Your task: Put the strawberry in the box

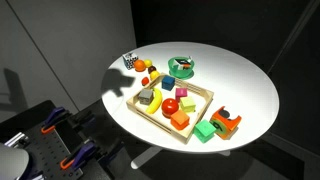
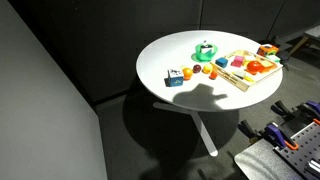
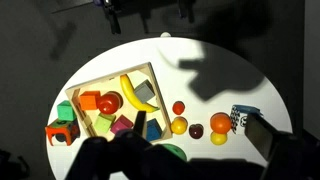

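Note:
In the wrist view a small red fruit, the strawberry [image 3: 179,107], lies on the white table just outside the light wooden box [image 3: 110,77]. The box holds a banana, a red ball-like fruit and coloured blocks. It also shows in both exterior views [image 1: 195,87] [image 2: 230,80]. My gripper [image 3: 200,128] is open and empty. It hangs high over the loose fruits, with its dark fingers at the left and right of the lower frame. The arm does not show in the exterior views.
Beside the strawberry lie two yellow fruits, an orange one [image 3: 220,122] and a dark red one [image 3: 197,130]. A checkered cube [image 3: 243,117] sits beyond them. A round green bowl [image 1: 182,67] stands by the box. An orange toy [image 1: 225,122] sits near the table edge.

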`<action>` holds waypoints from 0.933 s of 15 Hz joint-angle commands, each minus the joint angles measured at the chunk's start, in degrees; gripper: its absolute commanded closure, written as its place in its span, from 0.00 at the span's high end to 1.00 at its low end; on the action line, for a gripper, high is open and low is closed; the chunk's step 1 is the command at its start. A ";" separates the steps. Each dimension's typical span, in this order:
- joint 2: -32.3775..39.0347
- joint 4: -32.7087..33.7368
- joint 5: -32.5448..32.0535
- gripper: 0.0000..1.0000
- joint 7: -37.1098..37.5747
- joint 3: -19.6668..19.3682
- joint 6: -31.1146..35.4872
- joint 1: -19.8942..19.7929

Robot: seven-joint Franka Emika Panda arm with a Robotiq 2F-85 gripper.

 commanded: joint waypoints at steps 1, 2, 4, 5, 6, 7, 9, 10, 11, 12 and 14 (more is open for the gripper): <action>0.05 0.14 -0.05 1.00 0.03 -0.10 -0.10 0.12; 0.04 0.15 -0.05 1.00 0.03 -0.10 -0.10 0.12; 0.04 0.16 -0.05 1.00 0.04 -0.10 -0.10 0.12; 0.04 0.16 -0.05 1.00 0.03 -0.10 -0.10 0.12; 0.04 0.16 -0.05 1.00 0.03 -0.10 -0.10 0.12; 0.35 0.06 -0.27 1.00 0.18 -0.01 0.28 0.04; 1.72 -0.09 -0.53 1.00 0.61 0.20 0.46 -0.11; 2.44 -0.17 -0.69 1.00 0.87 0.27 0.59 -0.19; 3.37 -0.26 -0.83 1.00 1.11 0.31 0.85 -0.24; 4.19 -0.39 -1.05 1.00 1.31 0.36 1.26 -0.27; 6.42 -0.73 -1.48 1.00 1.73 0.38 2.54 -0.26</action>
